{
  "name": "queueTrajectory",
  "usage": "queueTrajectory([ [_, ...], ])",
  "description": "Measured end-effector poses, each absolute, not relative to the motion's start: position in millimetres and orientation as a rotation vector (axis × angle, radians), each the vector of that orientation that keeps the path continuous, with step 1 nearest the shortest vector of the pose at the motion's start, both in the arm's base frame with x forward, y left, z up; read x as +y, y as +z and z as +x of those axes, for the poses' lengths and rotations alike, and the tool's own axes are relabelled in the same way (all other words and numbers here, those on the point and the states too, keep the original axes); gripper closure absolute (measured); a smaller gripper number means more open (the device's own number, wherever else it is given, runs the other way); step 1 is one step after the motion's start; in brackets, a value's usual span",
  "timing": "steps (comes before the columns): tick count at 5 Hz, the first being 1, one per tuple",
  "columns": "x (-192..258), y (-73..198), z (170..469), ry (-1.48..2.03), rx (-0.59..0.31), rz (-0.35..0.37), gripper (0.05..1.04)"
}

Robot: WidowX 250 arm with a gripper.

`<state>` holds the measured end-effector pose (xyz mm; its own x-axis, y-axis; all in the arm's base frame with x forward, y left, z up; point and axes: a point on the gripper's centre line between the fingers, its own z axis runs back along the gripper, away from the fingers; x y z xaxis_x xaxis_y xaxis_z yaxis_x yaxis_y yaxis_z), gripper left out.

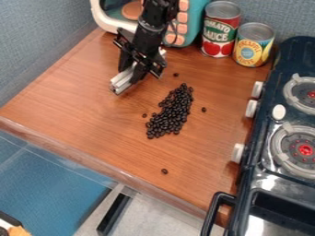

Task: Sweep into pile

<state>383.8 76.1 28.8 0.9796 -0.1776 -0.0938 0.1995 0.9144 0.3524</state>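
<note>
My black gripper [137,73] hangs low over the wooden counter, left of and above the beans, shut on a pale grey bar-like sweeping tool [124,80]. The tool's lower left end sticks out below the gripper, and its middle is partly hidden by it. Dark beans [171,112] lie in an elongated heap at the counter's middle, slanting from upper right to lower left. Several single beans lie apart: one above the heap [176,74], one to its right [204,109], one at its left [144,115] and one well below [164,171].
A toy microwave [195,23] stands behind the arm, beside a tomato sauce can [220,30] and a pineapple can [253,45]. The toy stove [271,138] borders the right side, its knobs facing the counter. The counter's front edge [102,161] slants across the lower left.
</note>
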Motion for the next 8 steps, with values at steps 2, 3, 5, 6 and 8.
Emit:
queueTrajectory([
  [2, 67, 25, 384, -0.290, 0.079, 0.355, 0.704],
  [3, 59, 22, 386, -0.350, 0.070, 0.347, 0.704],
  [5, 48, 18, 374, -0.390, 0.075, 0.334, 0.704],
  [6, 42, 17, 365, -0.404, 0.085, 0.322, 0.704],
  [8, 27, 23, 351, -0.435, 0.088, 0.302, 0.704],
])
